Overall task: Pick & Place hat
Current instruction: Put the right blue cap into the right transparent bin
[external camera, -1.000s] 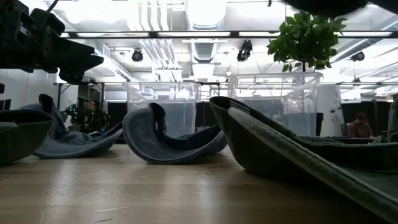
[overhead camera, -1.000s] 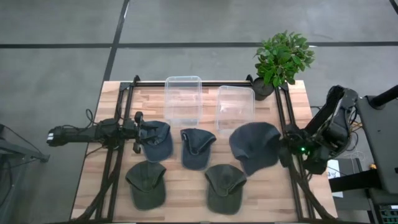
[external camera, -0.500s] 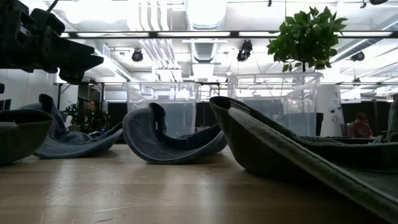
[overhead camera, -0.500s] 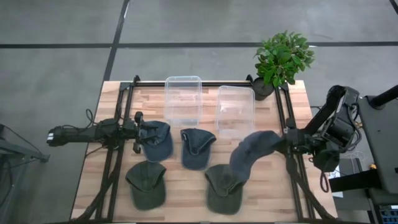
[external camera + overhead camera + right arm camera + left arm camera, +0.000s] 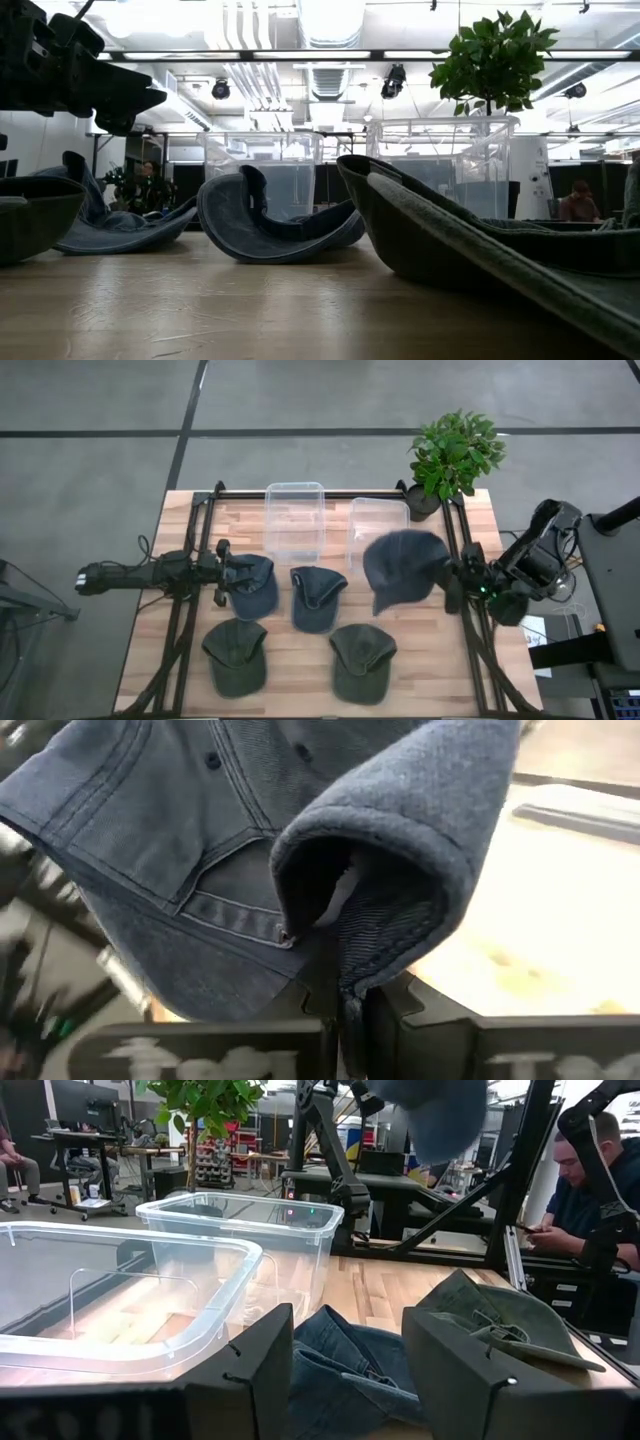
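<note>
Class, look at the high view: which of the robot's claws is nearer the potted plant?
Right. The right claw sits just below the potted plant at the table's right edge, holding a dark hat; the left claw lies across the table.

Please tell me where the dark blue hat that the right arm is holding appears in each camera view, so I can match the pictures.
High view: the held hat hangs right of centre, overlapping the right clear bin, gripped by the right end effector.
Low view: not in it.
Left wrist view: its underside shows at the top edge, above the table.
Right wrist view: it fills the picture, pinched at the edge.
Shared landmark: the potted plant.
</note>
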Controlling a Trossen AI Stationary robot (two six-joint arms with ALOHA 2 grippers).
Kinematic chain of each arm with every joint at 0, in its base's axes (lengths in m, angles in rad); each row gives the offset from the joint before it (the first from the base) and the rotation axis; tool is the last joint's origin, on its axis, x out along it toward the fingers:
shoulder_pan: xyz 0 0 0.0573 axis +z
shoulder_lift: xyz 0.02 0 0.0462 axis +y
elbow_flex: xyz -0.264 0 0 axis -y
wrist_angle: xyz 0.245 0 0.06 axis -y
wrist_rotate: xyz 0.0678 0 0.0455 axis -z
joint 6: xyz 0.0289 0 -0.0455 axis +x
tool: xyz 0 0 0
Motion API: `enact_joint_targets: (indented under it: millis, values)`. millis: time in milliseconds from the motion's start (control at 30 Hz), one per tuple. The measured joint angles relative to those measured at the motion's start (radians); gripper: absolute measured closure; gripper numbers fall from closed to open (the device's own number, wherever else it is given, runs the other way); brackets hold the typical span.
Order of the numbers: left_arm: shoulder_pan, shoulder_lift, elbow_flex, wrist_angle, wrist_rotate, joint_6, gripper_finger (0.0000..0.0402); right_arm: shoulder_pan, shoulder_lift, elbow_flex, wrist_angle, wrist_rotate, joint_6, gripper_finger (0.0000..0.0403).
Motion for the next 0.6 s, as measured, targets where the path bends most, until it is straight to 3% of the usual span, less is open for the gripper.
enact_joint_targets:
  millis: [400, 600]
  values:
    - [0.0, 0.0, 0.0, 0.0, 0.0, 0.0, 0.022, -0.413, 0.001, -0.017, -0.047, -0.143, -0.067, 0.039]
    - [0.0, 0.0, 0.0, 0.001, 0.0, 0.0, 0.022, -0.583, 0.047, -0.018, -0.029, -0.281, -0.069, 0.039]
